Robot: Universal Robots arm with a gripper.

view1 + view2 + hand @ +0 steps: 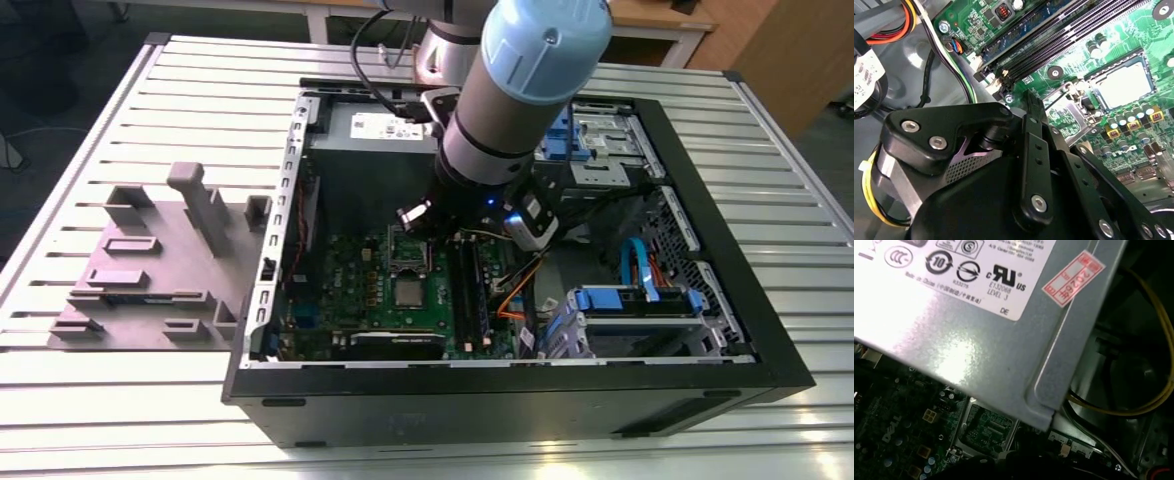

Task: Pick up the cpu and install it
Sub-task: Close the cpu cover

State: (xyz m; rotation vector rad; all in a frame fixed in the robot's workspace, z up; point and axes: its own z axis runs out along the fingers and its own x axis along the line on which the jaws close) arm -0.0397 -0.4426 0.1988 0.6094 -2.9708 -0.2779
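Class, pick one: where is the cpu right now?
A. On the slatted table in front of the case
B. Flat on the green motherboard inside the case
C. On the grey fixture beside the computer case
B: the silvery top of the cpu shows flat on the motherboard inside the open case, just below the arm.

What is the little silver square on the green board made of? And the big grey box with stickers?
The cpu looks metal-topped: flat, silvery-grey, dull sheen. The green board seems lacquered circuit-board plastic, glossy, studded with soldered parts. The grey box looks like bare sheet metal: bright glare, folded edges.
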